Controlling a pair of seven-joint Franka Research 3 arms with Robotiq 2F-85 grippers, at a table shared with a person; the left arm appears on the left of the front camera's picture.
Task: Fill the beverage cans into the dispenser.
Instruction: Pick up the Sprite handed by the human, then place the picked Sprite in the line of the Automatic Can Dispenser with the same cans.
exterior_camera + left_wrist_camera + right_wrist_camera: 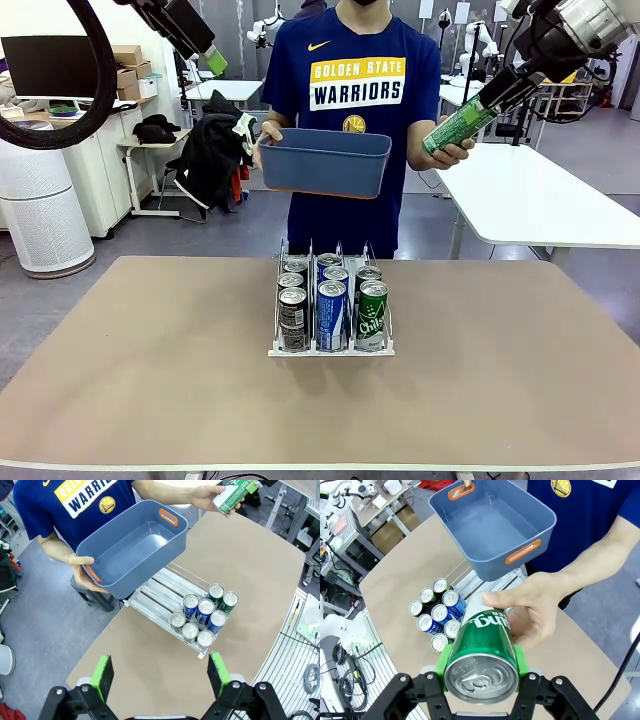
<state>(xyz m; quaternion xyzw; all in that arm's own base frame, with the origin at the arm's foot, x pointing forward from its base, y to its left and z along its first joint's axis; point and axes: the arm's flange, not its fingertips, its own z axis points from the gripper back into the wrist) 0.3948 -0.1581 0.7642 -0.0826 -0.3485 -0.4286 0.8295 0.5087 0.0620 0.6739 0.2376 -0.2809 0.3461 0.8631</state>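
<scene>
Handover was under way: right tool [479, 672] was clamped on a green can [482, 652], high beside the person's hand [532, 612]. Left tool [162, 677] stood apart. Best pull gently, then lower toward the dispenser [331, 349].

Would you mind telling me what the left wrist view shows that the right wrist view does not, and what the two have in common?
Left wrist view alone: the left gripper, fingers spread wide over bare table.

Right wrist view alone: the right gripper clamped on the green can, its silver top facing the camera, and the person's hand cupping the can's far end seen close.

Both: the blue-grey bin held above the table, empty, and the dispenser with eight cans at its front.
</scene>
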